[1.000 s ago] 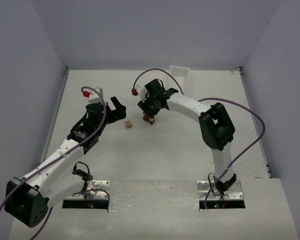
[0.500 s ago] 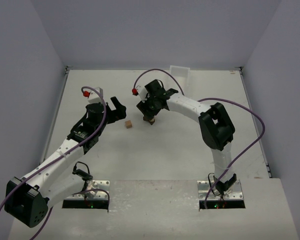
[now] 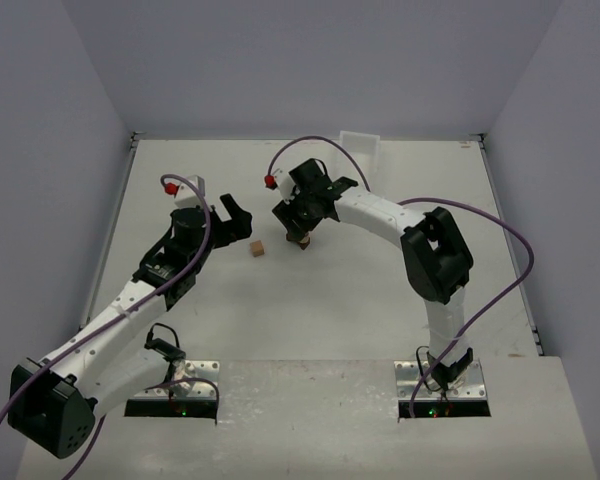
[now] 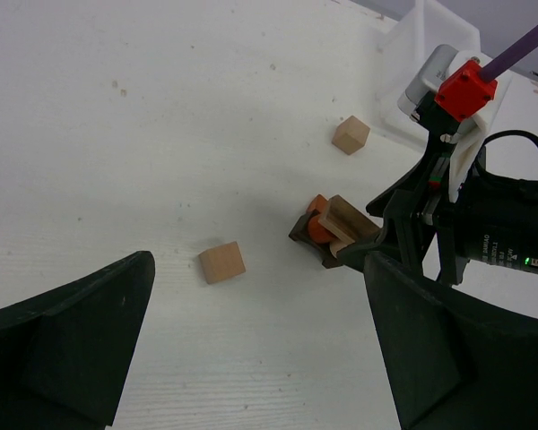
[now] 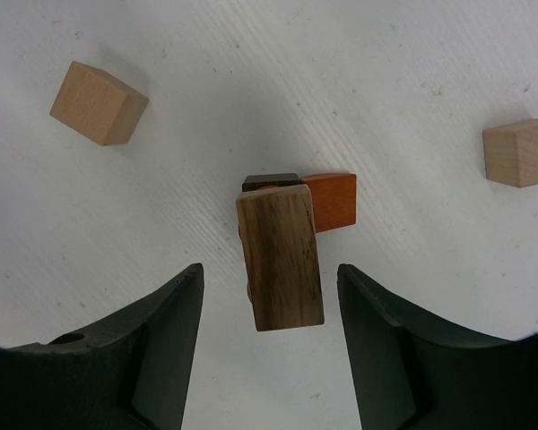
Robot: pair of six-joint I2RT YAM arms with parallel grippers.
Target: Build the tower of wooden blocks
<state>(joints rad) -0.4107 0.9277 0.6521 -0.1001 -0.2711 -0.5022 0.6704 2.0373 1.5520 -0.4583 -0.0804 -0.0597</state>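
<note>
Moved: the right gripper (image 5: 269, 273) has lifted a touch off the tower (image 3: 301, 239), and the left gripper (image 3: 130, 300) has stayed in place; the blocks lie as before.
Right gripper: open and empty, one finger on each side of the top bar (image 5: 280, 256), with a gap on both sides.
Left gripper (image 4: 260, 287): wide open, holding nothing, above a loose cube (image 4: 222, 262).
Tower: between the two grippers; the bar lies skewed across an orange block (image 5: 330, 202) and a dark block (image 5: 271, 182), overhanging them.
Second cube (image 4: 351, 135): near the white tray (image 4: 430, 45).
Doing it well: rise straight up with both fingers equally clear; a sideways brush would likely tip the bar.
</note>
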